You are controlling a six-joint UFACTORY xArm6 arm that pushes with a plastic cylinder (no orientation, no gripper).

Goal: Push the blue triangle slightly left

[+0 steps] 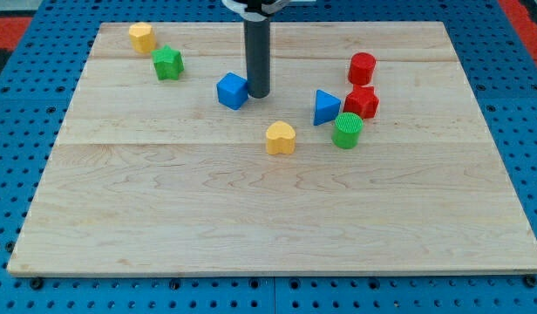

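The blue triangle [325, 107] lies on the wooden board [277, 218], right of centre, beside the red star-shaped block [362, 102] and the green cylinder [347, 131]. My tip [258, 93] stands to the triangle's left, about a block's width and a half away, close beside the right side of the blue cube [233, 91].
A red cylinder [362, 67] stands above the red star-shaped block. A yellow heart-shaped block [281, 138] lies below my tip. A yellow block [142, 37] and a green star-shaped block [168, 63] sit at the view's top left.
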